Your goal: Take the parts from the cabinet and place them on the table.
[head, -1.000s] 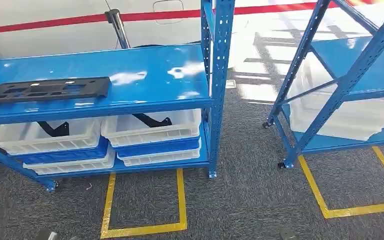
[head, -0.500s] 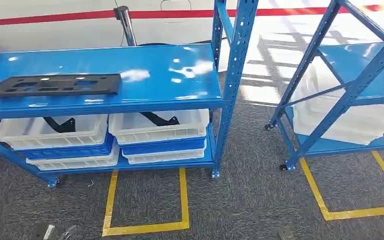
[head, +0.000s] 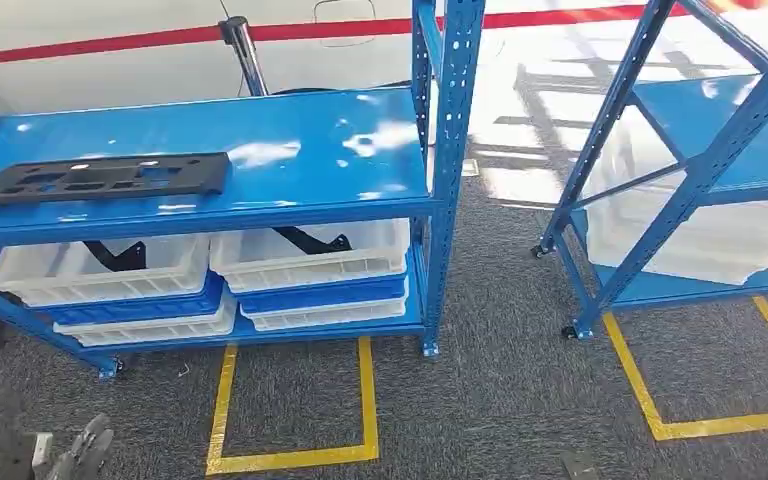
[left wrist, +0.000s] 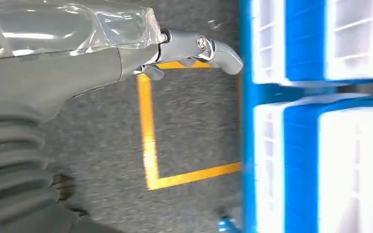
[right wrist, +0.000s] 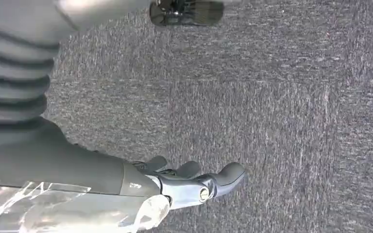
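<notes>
From my remote station I see one flat black part lying on the middle shelf of the blue cabinet, at its left end, long axis running left to right. My left hand hangs low at the near left, above the carpet, fingers loosely extended and holding nothing; the part sits above and beyond it. My right hand hangs over bare carpet, fingers apart and empty. I judge the left hand nearer, so the reach goes up and forward. Below the part, four white bins stack in two piles, two black brackets showing inside. A second rack stands right.
</notes>
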